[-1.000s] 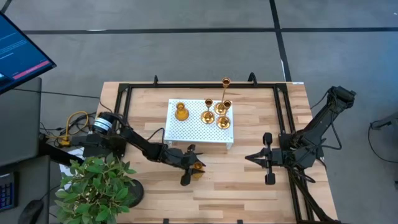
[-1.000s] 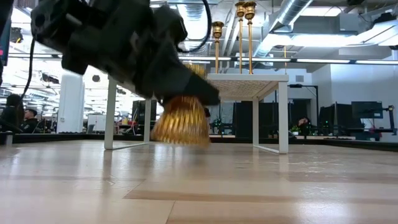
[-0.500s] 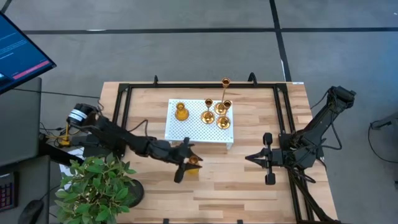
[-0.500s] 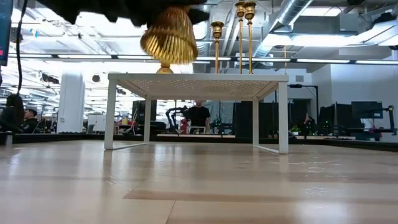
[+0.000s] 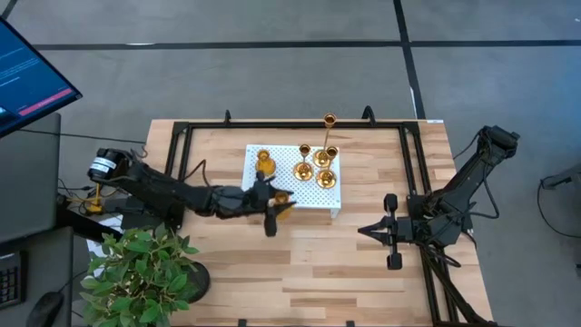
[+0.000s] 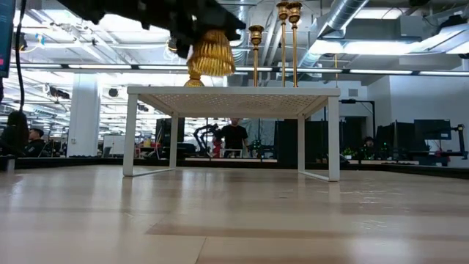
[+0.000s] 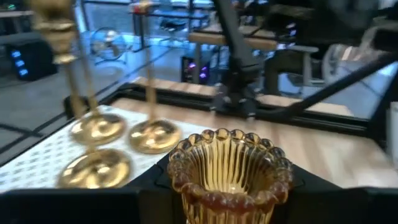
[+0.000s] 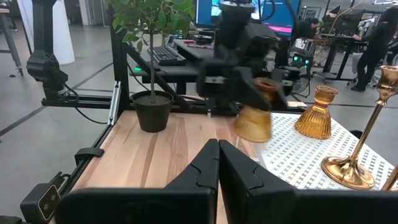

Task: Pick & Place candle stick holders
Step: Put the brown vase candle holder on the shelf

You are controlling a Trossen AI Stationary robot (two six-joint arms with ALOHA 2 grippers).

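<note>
My left gripper (image 5: 272, 207) is shut on a gold ribbed, bell-shaped candle stick holder (image 5: 281, 200) with a scalloped rim. It is held above the near edge of the white perforated tray (image 5: 272, 186). The held holder also shows in the low view (image 6: 211, 55) and in the left wrist view (image 7: 230, 168). A squat holder (image 5: 264, 163) and several thin-stemmed ones (image 5: 322, 168) stand on their round bases on the tray. My right gripper (image 5: 363, 231) is shut and empty at the table's right. My left gripper pinches the holder's narrow end (image 7: 221, 208) between its two fingers; the place of contact lies at the wrist picture's lower edge. The fingers come from the table's left. The holder is lifted clear, its wide scalloped end (image 6: 212, 72) down, just above the tray top.
The tray stands on legs (image 6: 130, 132) with open space beneath. A black frame (image 5: 182, 136) runs round the table. A potted plant (image 5: 141, 268) stands at the near left corner. There is bare wood (image 5: 318, 263) near the front edge.
My left gripper has risen from table height with the ribbed holder. It has gone toward the far edge, up to the tray's near edge. The holder, low over the wood a second ago, is now lifted clear at tray-top height.
</note>
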